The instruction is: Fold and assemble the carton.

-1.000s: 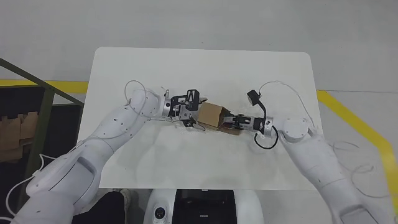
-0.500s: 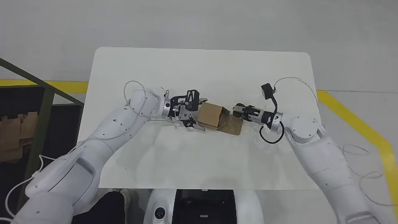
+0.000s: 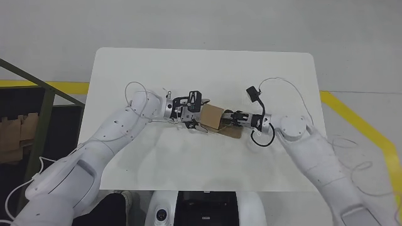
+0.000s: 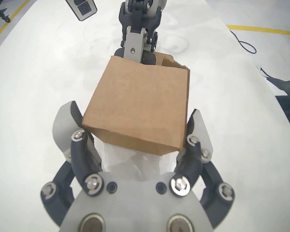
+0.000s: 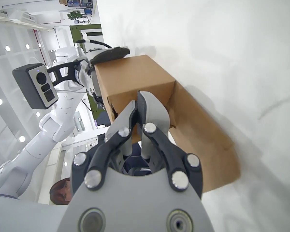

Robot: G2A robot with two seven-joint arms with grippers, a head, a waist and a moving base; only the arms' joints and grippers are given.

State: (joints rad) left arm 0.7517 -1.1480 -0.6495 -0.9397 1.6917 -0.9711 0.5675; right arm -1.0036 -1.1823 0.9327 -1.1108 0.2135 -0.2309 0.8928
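Observation:
A brown carton (image 3: pixel 212 116) lies on its side at the middle of the white table (image 3: pixel 157 69). My left gripper (image 3: pixel 197 114) is shut on the carton (image 4: pixel 140 102), one finger on each side wall at its closed end. One left finger pad (image 5: pixel 111 53) rests along the far wall of the carton (image 5: pixel 133 78). My right gripper (image 5: pixel 138 98) is shut, its tips at the carton's open end. The right gripper (image 3: pixel 228 119) also appears behind the carton's far edge (image 4: pixel 139 54). One long flap (image 5: pixel 203 150) lies flat on the table.
The table's bare white surface (image 4: pixel 38 49) surrounds the carton on all sides. A thin cable (image 3: pixel 286 85) loops over the table behind my right arm. The table's front edge runs just below both forearms.
Half a second ago my right gripper had drawn back to the right, off the carton. It has returned to the open end. The left gripper and carton stayed put.

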